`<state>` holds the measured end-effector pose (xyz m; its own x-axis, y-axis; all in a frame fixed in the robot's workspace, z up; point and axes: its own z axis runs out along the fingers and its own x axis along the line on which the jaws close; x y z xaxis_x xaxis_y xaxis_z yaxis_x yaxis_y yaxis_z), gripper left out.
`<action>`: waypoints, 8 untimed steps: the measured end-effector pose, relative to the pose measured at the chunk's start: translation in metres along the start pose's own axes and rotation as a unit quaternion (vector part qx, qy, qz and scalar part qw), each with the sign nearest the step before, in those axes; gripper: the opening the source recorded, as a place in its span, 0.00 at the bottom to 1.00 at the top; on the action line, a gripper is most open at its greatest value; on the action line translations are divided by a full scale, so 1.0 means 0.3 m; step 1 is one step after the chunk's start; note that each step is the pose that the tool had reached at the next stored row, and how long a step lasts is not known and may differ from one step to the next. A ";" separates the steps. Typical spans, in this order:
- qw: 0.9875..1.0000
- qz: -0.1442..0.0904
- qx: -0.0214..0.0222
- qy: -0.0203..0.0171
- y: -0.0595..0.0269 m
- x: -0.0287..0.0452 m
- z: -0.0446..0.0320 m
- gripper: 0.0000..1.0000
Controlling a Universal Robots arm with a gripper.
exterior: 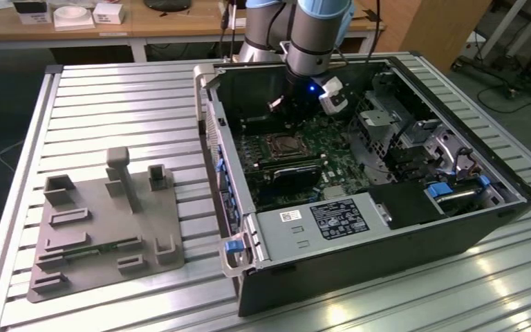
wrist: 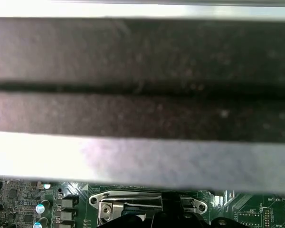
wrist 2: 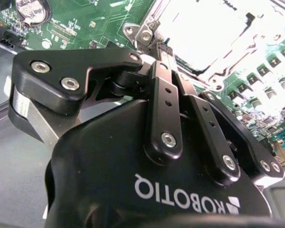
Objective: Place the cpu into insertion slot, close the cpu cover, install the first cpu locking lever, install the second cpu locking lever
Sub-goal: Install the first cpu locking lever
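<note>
Black end effector (wrist 2: 154, 35) fingers together at glare-washed insertion slot (wrist 2: 218, 33), grasp unclear, cpu cover (wrist: 147, 202) half hidden.

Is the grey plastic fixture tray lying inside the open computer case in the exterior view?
No. The grey fixture tray lies on the slatted metal table, outside the computer case, toward the exterior view's left.

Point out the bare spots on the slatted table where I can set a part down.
Bare slats lie between the grey fixture tray and the table's far edge, and along the near edge in front of the open computer case. Inside the case it is crowded: the gripper hangs above the socket.
</note>
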<state>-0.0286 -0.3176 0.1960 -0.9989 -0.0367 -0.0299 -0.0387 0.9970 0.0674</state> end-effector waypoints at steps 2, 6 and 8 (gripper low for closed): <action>1.000 0.000 -0.001 0.000 0.000 0.000 -0.002 0.11; 1.000 0.000 -0.002 0.000 0.002 -0.001 -0.014 0.11; 1.000 0.000 -0.002 0.000 0.004 -0.001 -0.019 0.11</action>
<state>-0.0285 -0.3169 0.2019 -0.9989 -0.0366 -0.0303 -0.0387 0.9967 0.0708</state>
